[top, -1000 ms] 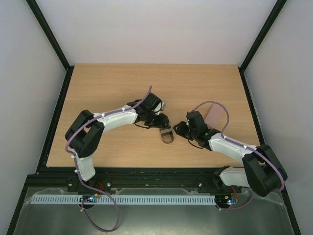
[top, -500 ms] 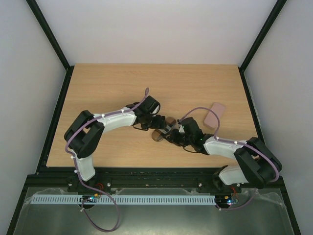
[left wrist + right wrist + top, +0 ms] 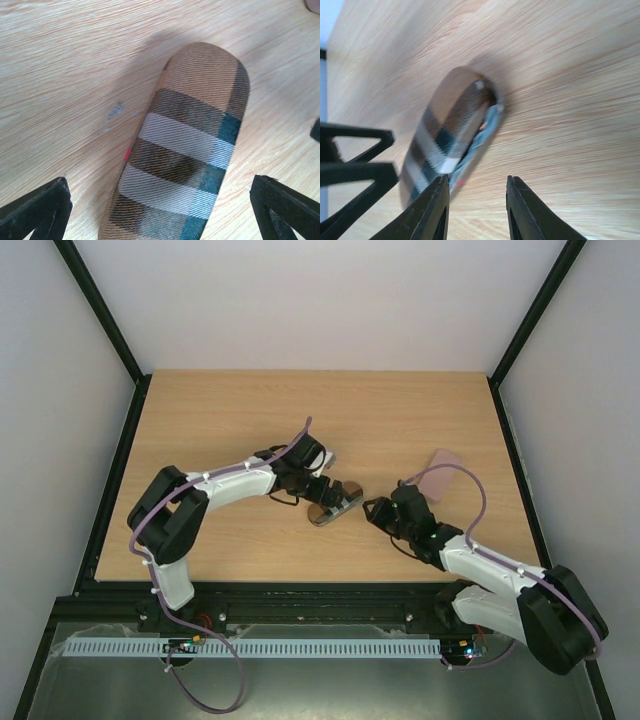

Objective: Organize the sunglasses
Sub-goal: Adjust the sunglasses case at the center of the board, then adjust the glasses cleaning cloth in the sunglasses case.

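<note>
A tan plaid glasses case (image 3: 335, 503) lies near the middle of a wooden table (image 3: 230, 410). The left gripper (image 3: 318, 490) hovers just over it with its jaws spread wide to either side, holding nothing. The right gripper (image 3: 377, 510) is just beside the case's right end, its jaws partly apart and empty. That end gapes slightly, showing pale blue lining. A flat pink case (image 3: 440, 472) lies farther right. The sunglasses cannot be made out in any view.
</note>
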Robot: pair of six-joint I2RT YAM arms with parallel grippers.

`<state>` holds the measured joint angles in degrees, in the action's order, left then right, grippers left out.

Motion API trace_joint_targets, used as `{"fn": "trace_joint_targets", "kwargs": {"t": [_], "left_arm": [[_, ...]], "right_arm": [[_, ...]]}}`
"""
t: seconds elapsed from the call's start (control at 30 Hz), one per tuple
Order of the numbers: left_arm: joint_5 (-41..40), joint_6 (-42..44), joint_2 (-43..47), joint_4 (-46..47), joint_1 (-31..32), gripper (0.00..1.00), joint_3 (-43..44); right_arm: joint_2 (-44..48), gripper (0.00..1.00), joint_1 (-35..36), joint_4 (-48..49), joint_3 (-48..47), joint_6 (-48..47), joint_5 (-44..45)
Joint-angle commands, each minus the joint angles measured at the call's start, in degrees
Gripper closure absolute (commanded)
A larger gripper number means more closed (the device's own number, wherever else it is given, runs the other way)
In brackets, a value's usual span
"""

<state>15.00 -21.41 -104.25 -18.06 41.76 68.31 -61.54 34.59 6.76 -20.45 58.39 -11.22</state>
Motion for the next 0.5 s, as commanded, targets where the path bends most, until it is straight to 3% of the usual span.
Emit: {"fn": "trace_joint_targets", "kwargs": {"t": [0.0, 0.47], "left_arm": [[3.3, 8.9, -0.5, -2.2, 0.7, 0.01, 2.4], [2.1, 14.3, -8.5, -8.6, 2.8, 0.01, 7.4]], "right_arm": [[2.1, 0.68, -2.5, -4.4, 2.2, 2.3, 5.0], [-5.9, 0.68, -4.2, 3.5, 3.4, 0.7, -7.6]]}}
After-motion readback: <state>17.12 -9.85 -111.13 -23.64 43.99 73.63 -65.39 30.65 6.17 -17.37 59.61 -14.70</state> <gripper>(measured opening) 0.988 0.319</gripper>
